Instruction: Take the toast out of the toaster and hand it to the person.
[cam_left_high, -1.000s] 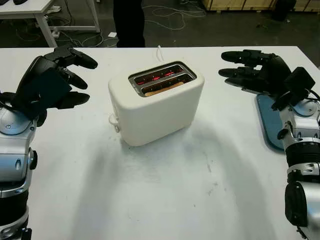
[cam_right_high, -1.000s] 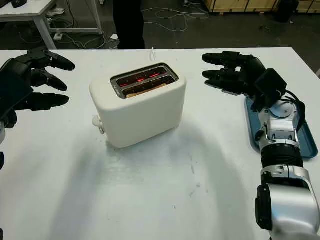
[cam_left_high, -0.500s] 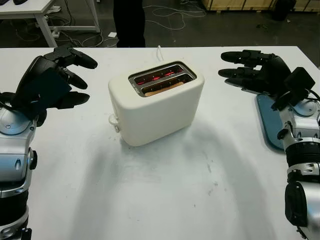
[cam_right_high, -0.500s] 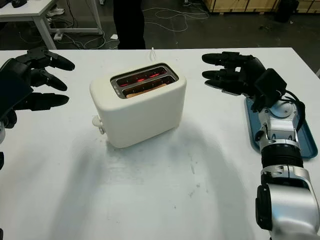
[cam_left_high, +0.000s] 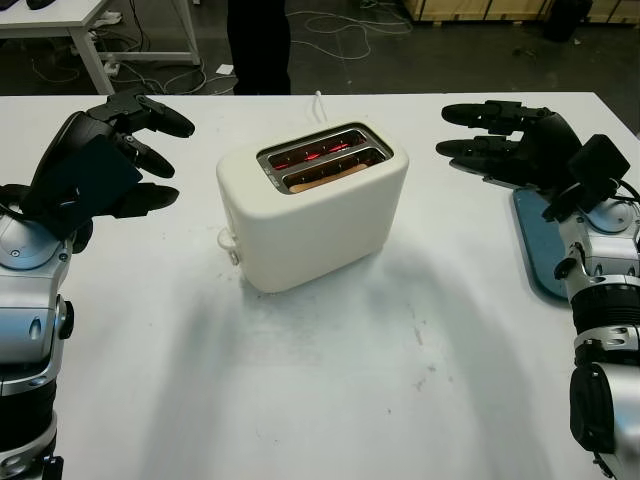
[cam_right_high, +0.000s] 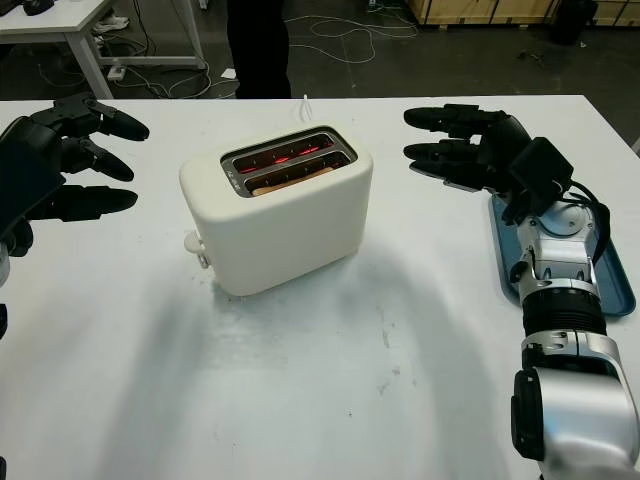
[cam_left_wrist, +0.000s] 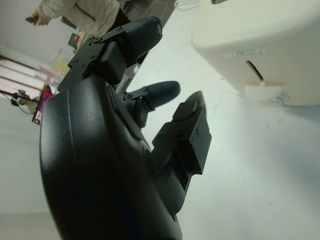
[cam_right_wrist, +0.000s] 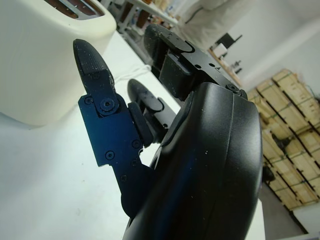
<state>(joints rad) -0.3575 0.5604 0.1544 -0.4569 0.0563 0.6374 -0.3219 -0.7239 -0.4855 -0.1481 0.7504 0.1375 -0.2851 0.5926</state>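
Note:
A cream two-slot toaster (cam_left_high: 312, 212) stands in the middle of the white table (cam_left_high: 330, 400), its slots glowing red. A slice of toast (cam_left_high: 330, 176) sits low in the nearer slot, its brown top edge just showing. My left hand (cam_left_high: 135, 150) hovers open to the toaster's left, well apart from it. My right hand (cam_left_high: 480, 135) hovers open to the toaster's right, also apart from it. The toaster's lever (cam_left_wrist: 262, 90) shows on its side in the left wrist view. A person in dark trousers (cam_left_high: 258, 45) stands beyond the table's far edge.
A blue tray (cam_right_high: 610, 285) lies at the table's right edge under my right forearm. The toaster's white cord (cam_left_high: 320, 103) runs off the far edge. Another white table (cam_left_high: 70, 25) stands at the back left. Cables lie on the floor behind.

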